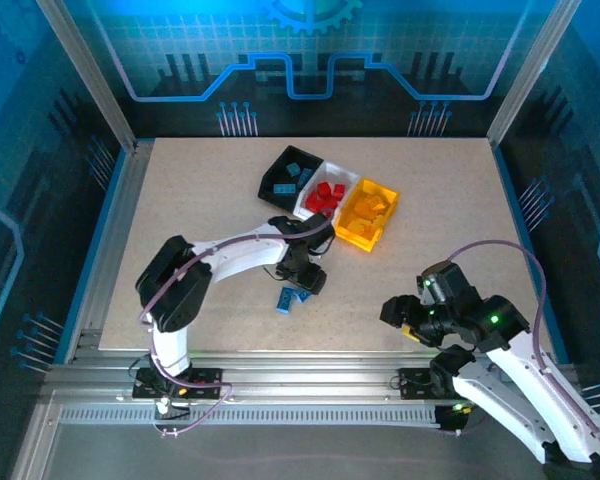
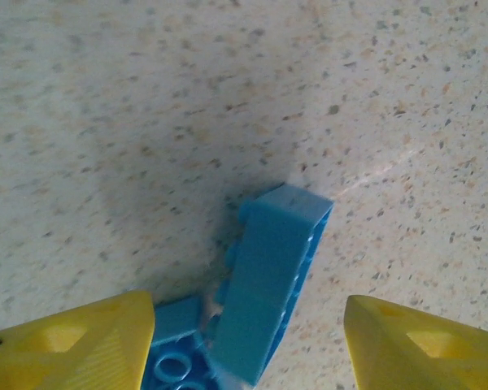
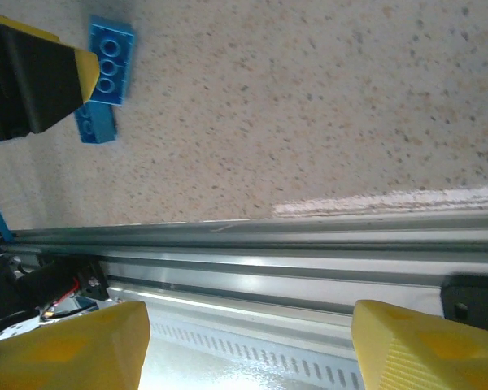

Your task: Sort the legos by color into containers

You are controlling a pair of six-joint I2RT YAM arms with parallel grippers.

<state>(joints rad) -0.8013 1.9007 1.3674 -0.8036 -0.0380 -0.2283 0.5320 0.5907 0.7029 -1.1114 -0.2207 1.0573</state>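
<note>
Top view, centre: left gripper (image 1: 306,277) low over table (image 1: 180,200), just beside two blue legos (image 1: 290,298). Left wrist view: yellow fingers (image 2: 73,345) well parted, gripping nothing. One tilted blue brick (image 2: 268,284) between them, clear of right pad. Second flat blue brick (image 2: 175,357) against left pad.

Upper centre: containers in a row. Black bin (image 1: 280,178) holding blue, white bin (image 1: 342,180) red, yellow-orange bin (image 1: 365,236) yellow.

Lower right: right gripper (image 1: 398,315) near front edge, jaws apart, nothing between.

Tabletop (image 2: 146,122) matt, speckled, stone-like. Blue legos (image 2: 268,284) smooth plastic, slight sheen. Frame rail (image 3: 268,268) brushed metal, glossy.
</note>
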